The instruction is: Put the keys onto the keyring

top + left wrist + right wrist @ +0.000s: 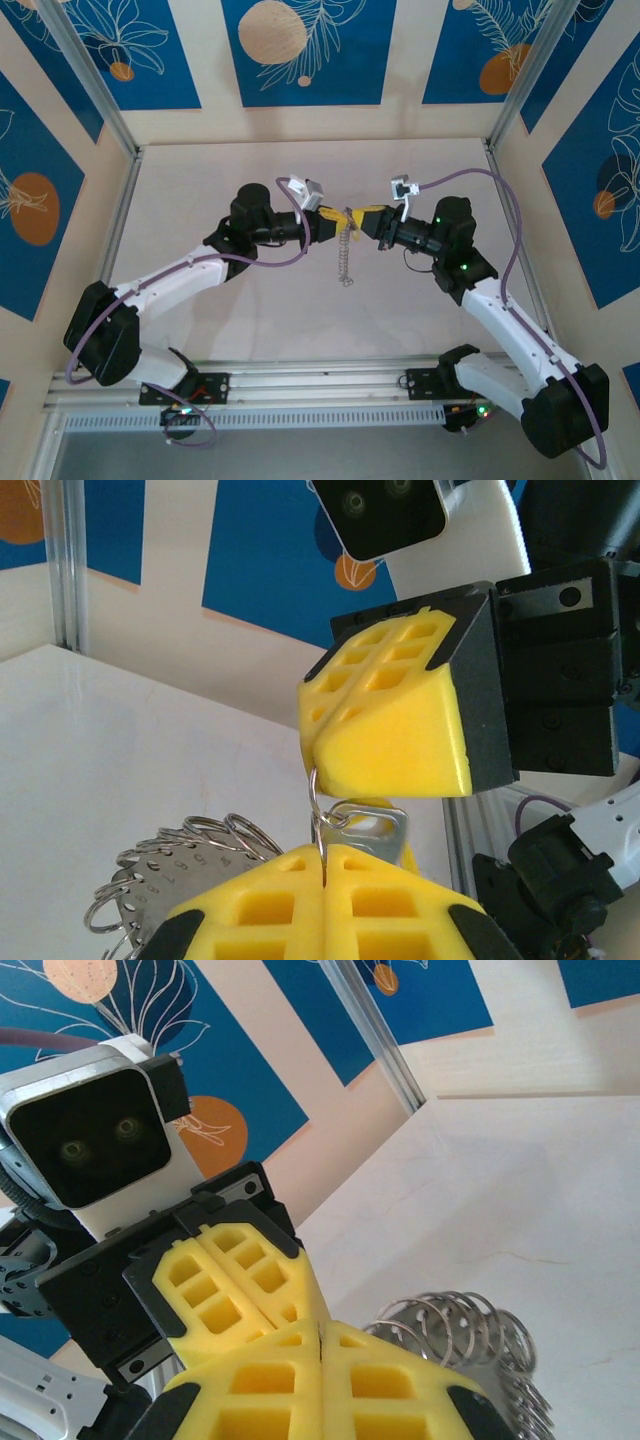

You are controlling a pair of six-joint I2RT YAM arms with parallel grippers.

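Yellow ribbed fingertips of both hands meet tip to tip above the middle of the white tabletop (200, 180). I read the left hand (325, 880) as fully closed: its two pads sit flush, with a thin wire keyring (314, 798) entering the seam between them. The right hand (330, 738) faces it from directly ahead and slightly above. Its pads are also pressed together, and the upper arc of the same wire keyring runs into their seam. Both hands therefore pinch the ring from opposite ends.

The key (378, 825) appears as a small flat silver piece with a slotted hole. It hangs on the wire keyring just past the left hand's fingertips and below the right hand's pads, touching the ring. I cannot make out its shaft.

A chain of linked split rings (346, 255) hangs down from the point where the two hands meet. From the left wrist it shows as a bunch of rings beside the left hand's pads, carrying a perforated metal tag (165, 865). From the right wrist the coil lies just beyond and to the right of that hand's fingertips.
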